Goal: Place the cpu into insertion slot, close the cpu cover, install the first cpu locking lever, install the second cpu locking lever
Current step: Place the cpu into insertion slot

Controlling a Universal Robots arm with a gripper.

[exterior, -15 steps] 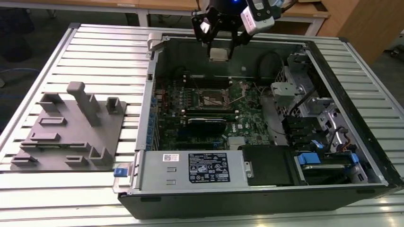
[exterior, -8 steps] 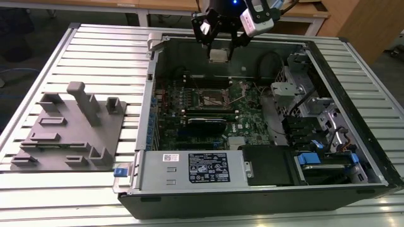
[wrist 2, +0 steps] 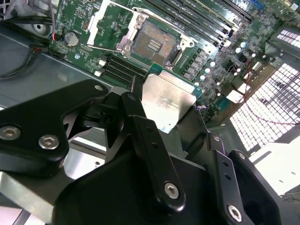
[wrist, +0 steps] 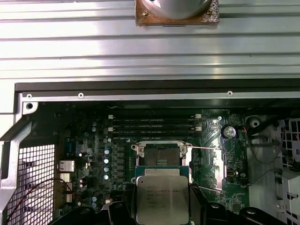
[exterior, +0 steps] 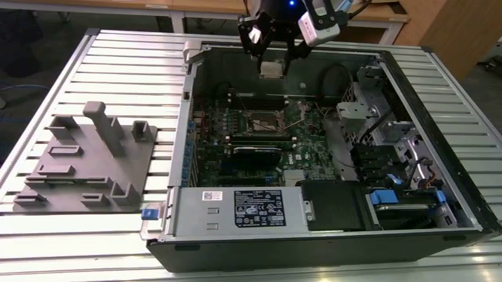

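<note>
1. Firstly, grey fixture plate (exterior: 86, 170): lies on the slatted table (exterior: 47, 247), at 9 o'clock from the computer case (exterior: 235, 214) in the exterior view, well apart from the work. No hazard judged.
2. Insertion slot (exterior: 264, 122): square socket near the middle of the green board, uncovered and empty. Likely hazard: a chip set down skewed or turned the wrong way would bear on the contact field and could damage it.
3. Locking levers (wrist: 206, 148): thin wire rods lying swung out just beside the socket, as the first wrist view shows them. Likely hazard: a finger coming down off-line could catch one.
4. Cpu (exterior: 271, 69): silver-topped chip, airborne at 12 o'clock from the slot, near the case's far wall and well apart from the socket. Likely hazard: an edge-only pinch may let it tilt or slip free.
5. Gripper (exterior: 274, 59): fingers about half open on the cpu's opposite edges. The hold looks level.
6. Drive cage (exterior: 377, 147): at 3 o'clock from the slot, with cables near. Possible snag for the wrist.
</note>
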